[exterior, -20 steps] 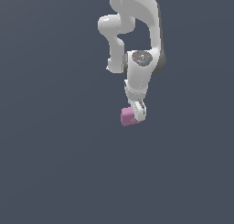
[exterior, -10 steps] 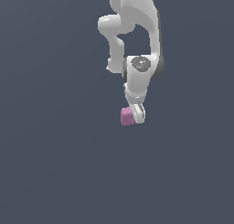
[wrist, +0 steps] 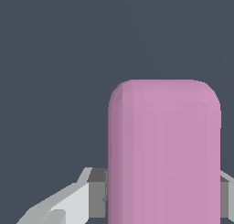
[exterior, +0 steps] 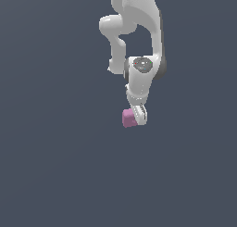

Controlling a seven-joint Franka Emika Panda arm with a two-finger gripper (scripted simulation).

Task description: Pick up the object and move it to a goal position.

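Note:
The object is a small pink-magenta block with rounded edges, lying on the dark grey floor. My gripper points down over it, with its white fingers at the side of the block toward the exterior view's right. In the wrist view the object fills the space between the fingers, and a finger meets each of its two sides. The gripper looks shut on the block. The block's underside is hidden.
The dark grey floor is plain and even all round the block. The white arm rises above the gripper toward the top of the exterior view.
The wrist and gripper have dipped a little at the block. The block has stayed where it was.

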